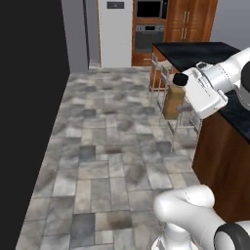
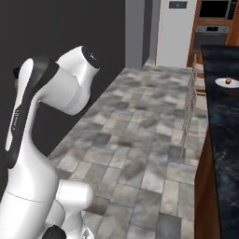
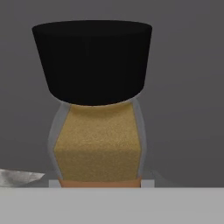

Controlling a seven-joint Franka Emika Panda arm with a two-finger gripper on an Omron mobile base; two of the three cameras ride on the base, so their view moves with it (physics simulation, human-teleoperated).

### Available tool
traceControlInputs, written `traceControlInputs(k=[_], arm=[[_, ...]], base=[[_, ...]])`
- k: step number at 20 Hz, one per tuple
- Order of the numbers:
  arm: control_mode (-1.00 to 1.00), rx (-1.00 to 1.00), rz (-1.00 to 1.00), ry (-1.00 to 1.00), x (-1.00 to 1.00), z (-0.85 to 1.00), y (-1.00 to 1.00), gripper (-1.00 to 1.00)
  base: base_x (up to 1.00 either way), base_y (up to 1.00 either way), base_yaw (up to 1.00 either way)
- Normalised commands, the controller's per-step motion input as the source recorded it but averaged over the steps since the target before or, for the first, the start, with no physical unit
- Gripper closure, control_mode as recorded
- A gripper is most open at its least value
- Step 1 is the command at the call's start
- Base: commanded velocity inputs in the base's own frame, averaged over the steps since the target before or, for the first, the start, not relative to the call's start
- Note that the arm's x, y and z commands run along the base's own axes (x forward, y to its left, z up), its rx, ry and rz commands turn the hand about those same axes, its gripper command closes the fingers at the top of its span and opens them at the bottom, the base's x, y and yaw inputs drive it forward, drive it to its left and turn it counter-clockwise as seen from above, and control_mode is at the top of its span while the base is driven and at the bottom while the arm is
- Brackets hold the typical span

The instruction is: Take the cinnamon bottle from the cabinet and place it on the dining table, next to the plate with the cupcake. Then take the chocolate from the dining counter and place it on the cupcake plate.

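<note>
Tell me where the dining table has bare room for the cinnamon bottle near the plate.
In the right base view the dining table shows bare black stone on the near side of the plate, down to the bottom edge. The cupcake takes up part of the plate. The end effector holds the cinnamon bottle off the table's edge, over the floor.

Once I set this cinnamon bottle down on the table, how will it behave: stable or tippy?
The cinnamon bottle looks rigid, so it should not give in the gripper. Its squarish body suggests it will stand without rolling. The large black cap, wider than the neck, may make it somewhat top-heavy, so it could tip if released tilted on the dining table.
</note>
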Motion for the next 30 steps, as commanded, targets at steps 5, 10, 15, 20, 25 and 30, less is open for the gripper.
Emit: traceControlInputs(k=[5,10,15,20,25,30], arm=[[1.0,0.0,0.0,0.0,0.0,0.0,0.0,1.0],[1.0,0.0,0.0,0.0,0.0,0.0,0.0,1.0],[1.0,0.0,0.0,0.0,0.0,0.0,0.0,1.0],[1.0,0.0,0.0,0.0,0.0,0.0,0.0,1.0],[1.0,0.0,0.0,0.0,0.0,0.0,0.0,1.0],[1.0,0.0,0.0,0.0,0.0,0.0,0.0,1.0]], base=[[0.91,0.01,-0.13],[0.85,0.03,-0.2],[0.87,0.02,-0.18],[0.86,0.03,-0.2],[0.82,0.09,-0.25],[0.69,0.15,-0.4]])
